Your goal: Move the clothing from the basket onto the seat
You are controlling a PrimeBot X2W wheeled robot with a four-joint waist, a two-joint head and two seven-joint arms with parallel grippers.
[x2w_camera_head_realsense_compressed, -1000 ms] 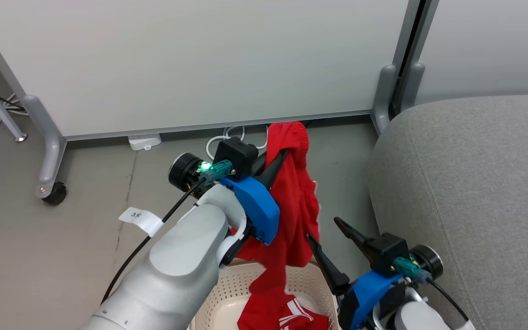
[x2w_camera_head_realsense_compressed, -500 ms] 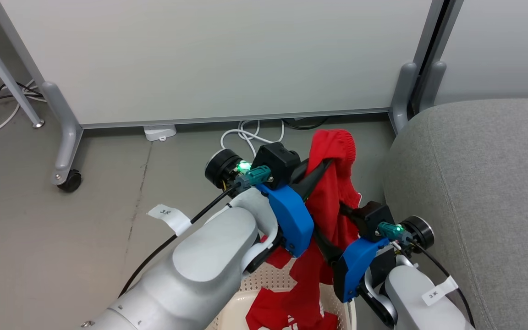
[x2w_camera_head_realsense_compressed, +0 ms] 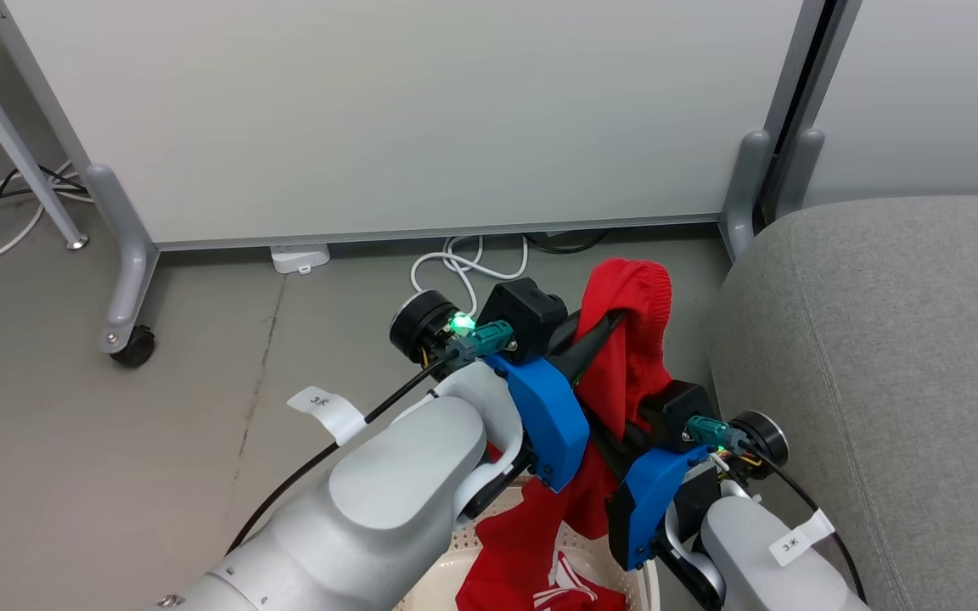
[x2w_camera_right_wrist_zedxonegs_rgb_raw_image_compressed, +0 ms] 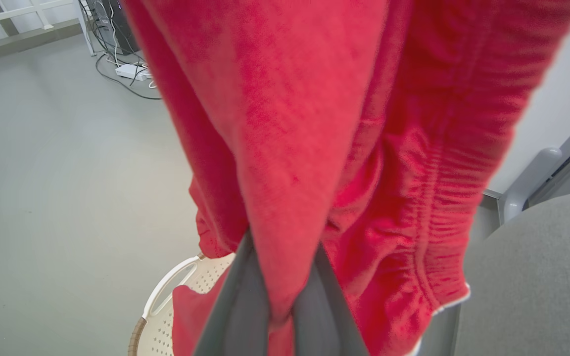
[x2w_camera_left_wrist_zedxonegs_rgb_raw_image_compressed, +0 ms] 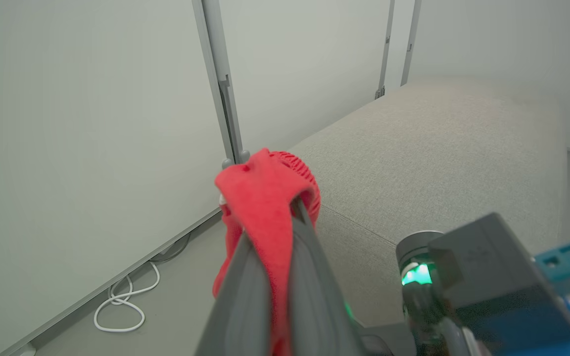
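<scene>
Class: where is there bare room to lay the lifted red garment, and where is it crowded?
Free: the grey seat, bare, right of the basket; the floor left of it, to the white partition. Crowded: above the basket, where left gripper and right gripper pinch the red garment.

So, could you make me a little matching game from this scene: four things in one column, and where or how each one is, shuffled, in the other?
Things
1. lifted red garment
2. basket
3. sofa
4. white cable

Places or states
A. lying in loops on the floor
B. grey, on the robot's right
C. pinched by the left gripper and the right gripper
D. below the arms, with another red garment inside

Pairs: 1-C, 2-D, 3-B, 4-A
</scene>
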